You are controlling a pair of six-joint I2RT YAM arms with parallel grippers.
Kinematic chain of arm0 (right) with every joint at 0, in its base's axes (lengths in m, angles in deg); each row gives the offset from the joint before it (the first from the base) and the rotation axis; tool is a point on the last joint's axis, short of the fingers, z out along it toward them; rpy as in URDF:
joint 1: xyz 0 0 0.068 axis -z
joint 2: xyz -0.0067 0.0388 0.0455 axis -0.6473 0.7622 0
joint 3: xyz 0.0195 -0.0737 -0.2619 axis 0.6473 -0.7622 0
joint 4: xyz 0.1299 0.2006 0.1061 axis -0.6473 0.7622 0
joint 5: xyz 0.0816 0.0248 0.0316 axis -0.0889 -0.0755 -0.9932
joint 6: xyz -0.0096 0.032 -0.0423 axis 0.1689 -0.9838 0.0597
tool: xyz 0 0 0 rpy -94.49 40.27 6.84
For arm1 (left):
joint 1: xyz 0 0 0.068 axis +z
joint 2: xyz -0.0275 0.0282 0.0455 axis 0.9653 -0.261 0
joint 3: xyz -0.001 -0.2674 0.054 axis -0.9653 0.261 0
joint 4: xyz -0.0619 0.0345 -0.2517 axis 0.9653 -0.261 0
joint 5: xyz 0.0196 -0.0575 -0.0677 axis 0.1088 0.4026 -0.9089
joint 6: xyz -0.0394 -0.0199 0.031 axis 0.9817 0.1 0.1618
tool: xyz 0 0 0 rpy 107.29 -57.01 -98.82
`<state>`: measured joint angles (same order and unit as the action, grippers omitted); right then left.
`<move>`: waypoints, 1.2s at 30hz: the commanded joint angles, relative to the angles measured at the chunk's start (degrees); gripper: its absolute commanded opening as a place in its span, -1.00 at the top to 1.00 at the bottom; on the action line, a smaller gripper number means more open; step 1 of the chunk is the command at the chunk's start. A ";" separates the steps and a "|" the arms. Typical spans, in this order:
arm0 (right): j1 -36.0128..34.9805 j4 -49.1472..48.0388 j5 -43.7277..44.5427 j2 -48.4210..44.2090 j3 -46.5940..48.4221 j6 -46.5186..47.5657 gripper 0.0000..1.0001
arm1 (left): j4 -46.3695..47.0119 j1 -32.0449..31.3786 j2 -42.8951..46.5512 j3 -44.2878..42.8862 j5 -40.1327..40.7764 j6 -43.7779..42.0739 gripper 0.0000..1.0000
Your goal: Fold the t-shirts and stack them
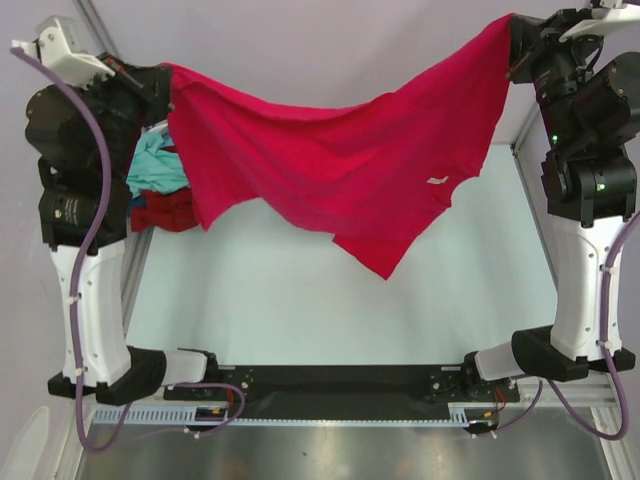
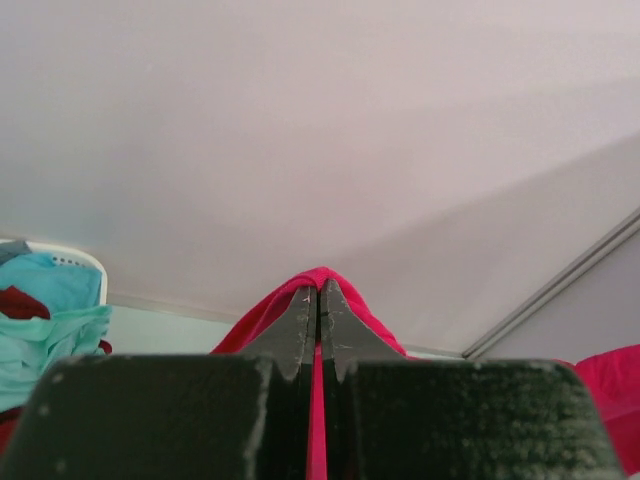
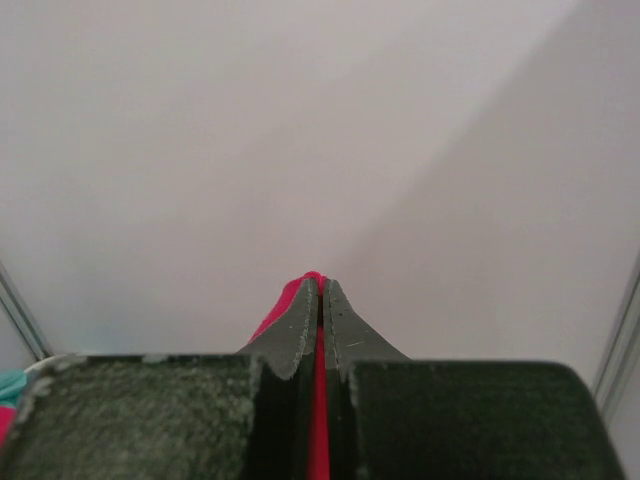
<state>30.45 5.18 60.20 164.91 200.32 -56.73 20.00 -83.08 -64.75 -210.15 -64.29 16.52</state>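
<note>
**Pale table (image 1: 300, 310) under lifted shirt**

Far left: teal t-shirt (image 1: 155, 168) and maroon t-shirt (image 1: 165, 212) heaped in white basket (image 2: 88, 262). Left gripper (image 2: 319, 292) clamped on crimson-pink t-shirt (image 1: 330, 160), slung sagging above table. Right gripper (image 3: 320, 287) pinched on opposite edge.

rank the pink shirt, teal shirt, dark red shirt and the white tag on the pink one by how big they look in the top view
1. pink shirt, by far the largest
2-3. teal shirt and dark red shirt: similar patches, both partly hidden, so unranked
4. white tag, smallest
</note>
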 commanded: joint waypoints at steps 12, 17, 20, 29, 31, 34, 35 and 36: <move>-0.39 -2.80 -5.81 -16.84 -49.03 -8.34 1.00 | 8.50 -1.62 16.44 55.96 -9.02 11.69 1.00; -0.74 -4.10 -2.83 -17.90 -61.61 -9.66 1.00 | 13.94 -6.65 14.95 71.77 -8.14 17.04 1.00; -0.66 -7.35 -1.94 -16.41 -67.06 -10.98 1.00 | 17.20 -6.82 11.96 77.67 -8.15 20.13 1.00; -0.74 -8.68 -1.50 -10.52 -68.30 -10.98 1.00 | 22.30 -7.00 2.38 82.96 -9.55 22.07 0.84; -0.75 -8.77 -1.41 -10.17 -68.56 -10.98 1.00 | 23.96 -7.00 2.29 84.63 -9.99 22.07 0.57; -0.83 -8.68 -1.32 -9.64 -68.65 -10.98 1.00 | 26.77 -7.00 2.11 87.45 -11.13 20.59 0.30; -0.83 -8.68 -1.24 -9.55 -68.74 -10.90 1.00 | 27.48 -7.08 1.85 88.24 -11.40 19.36 0.25; -0.83 -8.68 -1.24 -9.29 -68.74 -10.89 1.00 | 28.62 -7.00 1.59 88.51 -11.66 18.83 0.19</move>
<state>29.90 -0.70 57.77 154.88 131.52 -67.40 42.56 -89.92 -62.70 -123.64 -73.91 37.13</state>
